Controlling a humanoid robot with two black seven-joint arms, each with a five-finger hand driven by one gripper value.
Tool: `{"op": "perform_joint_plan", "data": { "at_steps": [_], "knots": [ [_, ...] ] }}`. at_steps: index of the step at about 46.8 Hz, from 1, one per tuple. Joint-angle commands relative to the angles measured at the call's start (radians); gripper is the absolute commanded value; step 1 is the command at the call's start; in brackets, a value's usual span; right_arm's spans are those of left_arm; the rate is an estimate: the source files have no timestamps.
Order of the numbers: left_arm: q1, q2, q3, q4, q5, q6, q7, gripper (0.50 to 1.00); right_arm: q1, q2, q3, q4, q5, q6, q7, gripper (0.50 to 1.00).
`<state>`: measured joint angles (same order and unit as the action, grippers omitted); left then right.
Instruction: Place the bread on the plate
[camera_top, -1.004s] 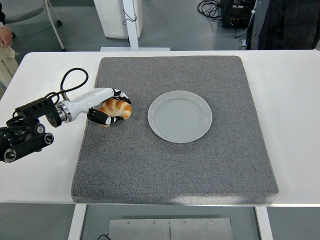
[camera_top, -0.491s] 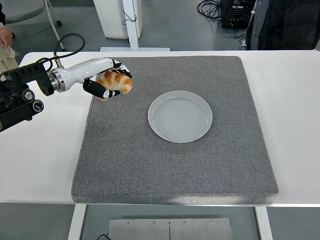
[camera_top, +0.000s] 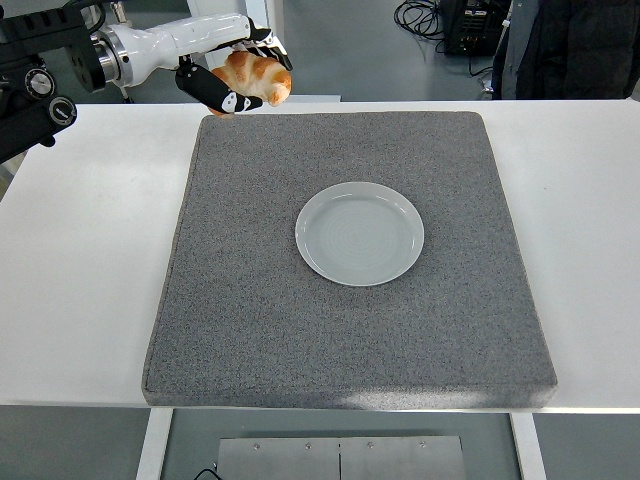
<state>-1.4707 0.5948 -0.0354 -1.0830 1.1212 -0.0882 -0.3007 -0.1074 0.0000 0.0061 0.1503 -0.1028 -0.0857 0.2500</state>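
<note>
Golden croissant sits clasped in my left hand, held high, well apart from the empty grey plate; carrying across and setting down remain.

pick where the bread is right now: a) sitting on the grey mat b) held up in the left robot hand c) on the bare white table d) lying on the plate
b: the left robot hand grips the bread in the air; the plate is empty.

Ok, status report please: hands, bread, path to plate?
Left hand shut on bread, held high. Right hand not in view. Plate empty on mat. Path clear.
</note>
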Motion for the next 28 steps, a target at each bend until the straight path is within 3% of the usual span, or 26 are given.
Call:
{"op": "perform_joint_plan", "data": {
  "at_steps": [1, 28],
  "knots": [
    [-0.029, -0.013, 0.003, 0.0, 0.0, -0.011, 0.0, 0.5, 0.0, 0.0, 0.0, 0.0, 0.0, 0.0, 0.0, 1.0],
    [-0.122, -0.202, 0.011, 0.008, 0.006, -0.039, 0.012, 0.5, 0.0, 0.0, 0.0, 0.0, 0.0, 0.0, 0.0, 1.0]
  ]
}}
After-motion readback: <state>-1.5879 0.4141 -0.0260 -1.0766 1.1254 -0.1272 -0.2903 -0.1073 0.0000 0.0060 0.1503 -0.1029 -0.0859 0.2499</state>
